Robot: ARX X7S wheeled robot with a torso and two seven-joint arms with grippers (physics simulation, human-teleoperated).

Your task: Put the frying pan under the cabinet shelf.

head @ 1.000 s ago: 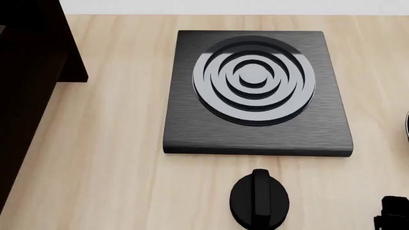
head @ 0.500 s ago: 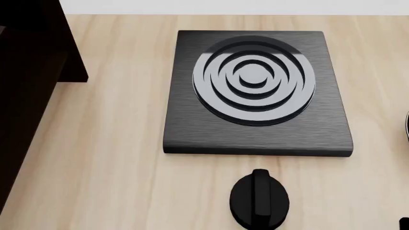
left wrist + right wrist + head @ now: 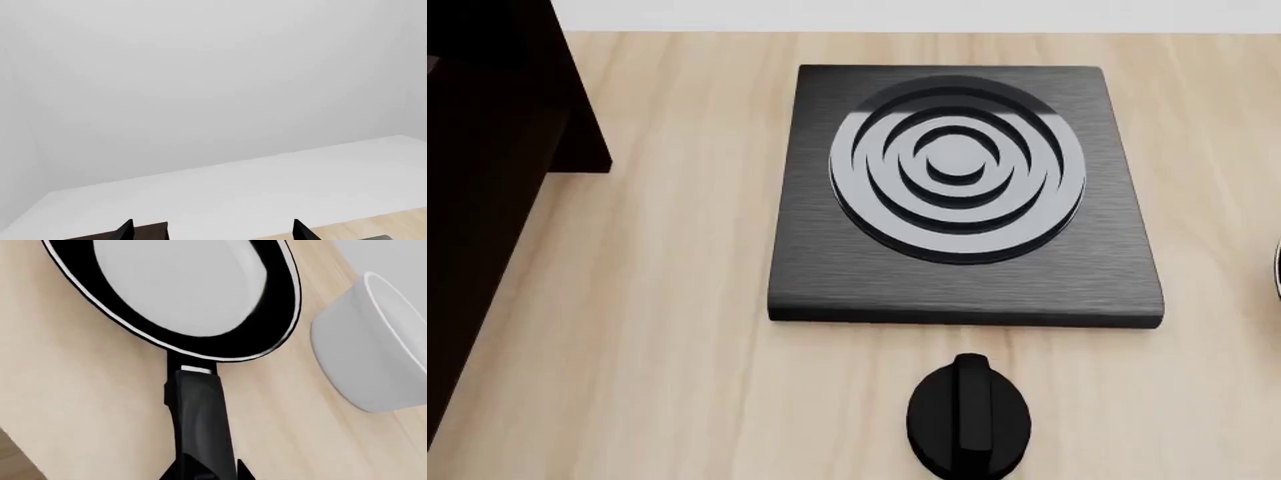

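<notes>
The frying pan (image 3: 180, 285) lies on the wooden table in the right wrist view, black with a glossy pale inside. Its long black handle (image 3: 200, 415) runs back to my right gripper (image 3: 208, 472), whose two fingertips press against the handle's sides, shut on it. In the head view only a thin sliver of the frying pan's rim (image 3: 1277, 272) shows at the right edge, and neither gripper appears. The cabinet shelf (image 3: 487, 150) stands dark at the far left. My left gripper (image 3: 213, 232) is open and empty, facing a white wall, with a corner of the cabinet shelf (image 3: 150, 232) by one fingertip.
A square black burner plate (image 3: 807, 270) with concentric rings fills the middle of the table (image 3: 654, 300). A round black knob (image 3: 968, 415) sits in front of it. A white bowl (image 3: 373, 345) stands close beside the pan.
My right gripper, seen at the head view's lower right corner a second ago, has slid out of that view to the right. Burner plate, knob and cabinet have not moved.
</notes>
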